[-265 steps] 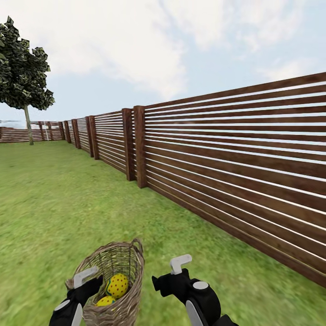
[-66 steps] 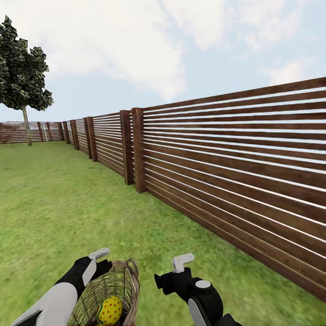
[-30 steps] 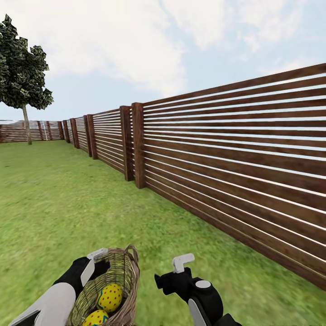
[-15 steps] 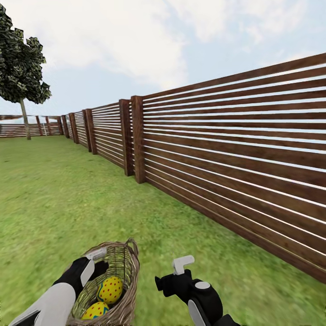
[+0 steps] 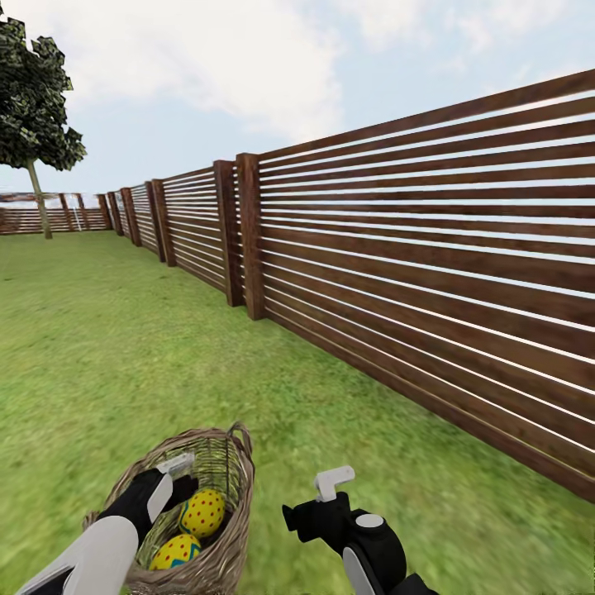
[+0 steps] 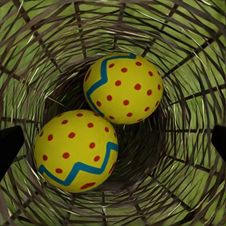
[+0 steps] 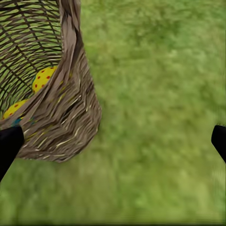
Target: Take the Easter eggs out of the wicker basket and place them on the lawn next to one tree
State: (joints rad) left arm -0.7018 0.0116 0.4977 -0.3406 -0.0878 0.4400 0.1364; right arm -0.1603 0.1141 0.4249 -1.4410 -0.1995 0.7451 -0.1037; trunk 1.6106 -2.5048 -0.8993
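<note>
Two Easter eggs (image 6: 123,88) (image 6: 75,149) lie side by side deep in the wicker basket (image 5: 219,549), touching or nearly so; a third cannot be made out. In the left wrist view the upper egg's zigzag band runs along its side, the lower egg's across its broad end, so their long axes point different ways. The basket leans on the lawn (image 5: 124,347), its mouth tipped toward the robot. The left gripper (image 6: 113,141) sits inside the mouth, its fingers spread wide with both eggs deeper, beyond their tips, gripping nothing. The right gripper (image 7: 113,141) hovers over grass just beside the basket, fingers likewise wide apart. A slatted fence (image 5: 413,273) runs alongside, and the tree (image 5: 33,107) stands far off.
</note>
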